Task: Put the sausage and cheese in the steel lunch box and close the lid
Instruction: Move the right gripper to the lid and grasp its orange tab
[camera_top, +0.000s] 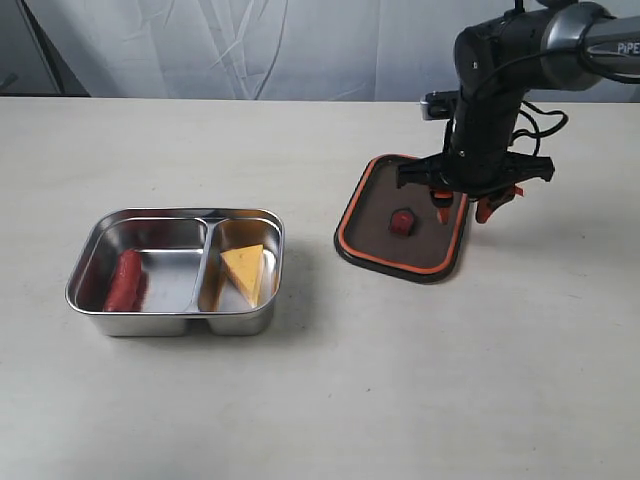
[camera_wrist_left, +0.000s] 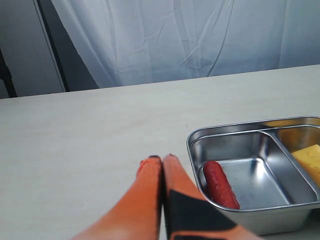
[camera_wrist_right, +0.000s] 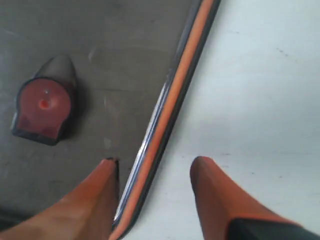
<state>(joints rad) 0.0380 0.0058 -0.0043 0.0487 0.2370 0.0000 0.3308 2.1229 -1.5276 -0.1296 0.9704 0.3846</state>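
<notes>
lid (camera_top: 372, 212) on table (camera_top: 300, 400), 3 o'clock of steel lunch box (camera_top: 150, 322) | sausage (camera_top: 124, 280), cheese (camera_top: 245, 272) inside | right jaws wide, straddling lid's 3 o'clock rim | left jaws together, empty | advice: seat rim deep before pinching, lift level

— What carries everything here?
— A pale, matte table (camera_top: 320, 400), running back to a white curtain.
— And what lies directly on it?
— Two things. The steel lunch box (camera_top: 170, 323) stands on the left part. The lid (camera_top: 420, 250) lies flat on the right part, well apart from the box and slightly turned, with its orange rim facing up.
</notes>
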